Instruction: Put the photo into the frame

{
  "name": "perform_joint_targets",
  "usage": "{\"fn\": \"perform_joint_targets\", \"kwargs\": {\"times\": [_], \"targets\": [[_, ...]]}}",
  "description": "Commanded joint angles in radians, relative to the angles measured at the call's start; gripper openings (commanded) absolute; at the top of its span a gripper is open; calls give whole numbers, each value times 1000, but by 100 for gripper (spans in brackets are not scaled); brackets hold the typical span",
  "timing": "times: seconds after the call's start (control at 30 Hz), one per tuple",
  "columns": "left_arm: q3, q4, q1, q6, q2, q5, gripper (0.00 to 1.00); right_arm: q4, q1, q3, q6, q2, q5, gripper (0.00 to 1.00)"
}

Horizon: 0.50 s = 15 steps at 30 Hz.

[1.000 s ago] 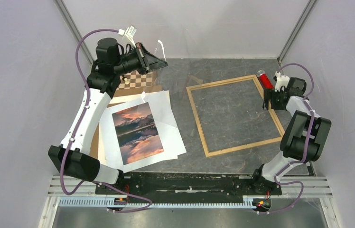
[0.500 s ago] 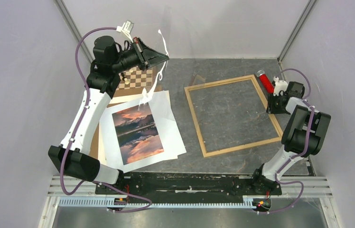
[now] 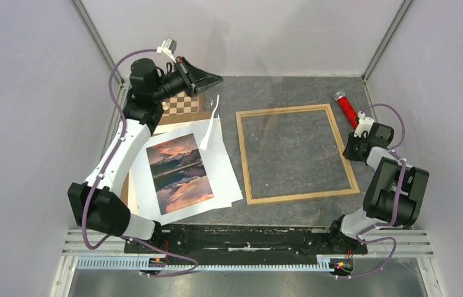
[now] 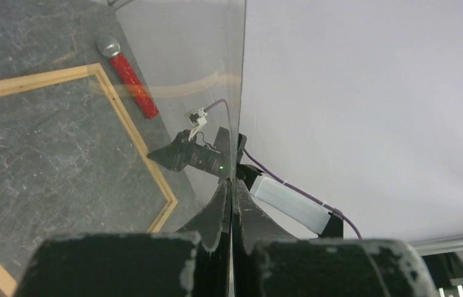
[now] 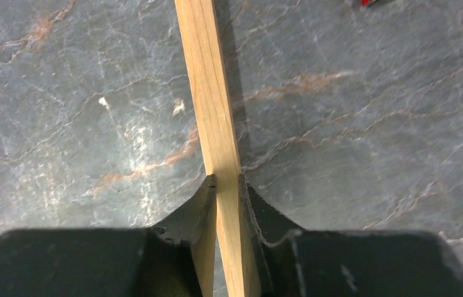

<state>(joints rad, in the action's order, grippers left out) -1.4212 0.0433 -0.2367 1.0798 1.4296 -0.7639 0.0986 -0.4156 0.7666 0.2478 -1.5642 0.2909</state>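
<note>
In the upper left of the top view, the left gripper is raised above the chessboard. Its wrist view shows the fingers pressed together on the edge of a clear pane, which stands upright and is seen almost edge-on.

At the right of the top view, the right gripper sits low on the right rail of the frame. In its wrist view the two fingertips press against either side of that wooden rail, so it is clamped on the frame. The frame lies flat on the dark table, right of centre, with bare table inside it.

The photo lies face up at lower left on the white sheets, well apart from the frame. A brown board shows beneath the sheets. A red cylinder lies just outside the frame's upper right corner.
</note>
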Motion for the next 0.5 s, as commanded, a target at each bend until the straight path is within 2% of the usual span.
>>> {"fn": "perform_joint_targets", "kwargs": {"times": [0.0, 0.23, 0.3, 0.33, 0.47], "targets": [[80, 227, 4, 148, -5, 20, 2, 20, 21, -74, -112, 57, -6, 8], [206, 412, -13, 277, 20, 62, 2, 12, 97, -136, -178, 112, -20, 8], [224, 449, -25, 302, 27, 73, 2, 14, 111, -141, -188, 116, -22, 11], [232, 458, -32, 312, 28, 79, 2, 13, 115, -139, -187, 120, -26, 15], [255, 502, -60, 347, 48, 103, 2, 12, 114, -126, -175, 145, -60, 42]]}}
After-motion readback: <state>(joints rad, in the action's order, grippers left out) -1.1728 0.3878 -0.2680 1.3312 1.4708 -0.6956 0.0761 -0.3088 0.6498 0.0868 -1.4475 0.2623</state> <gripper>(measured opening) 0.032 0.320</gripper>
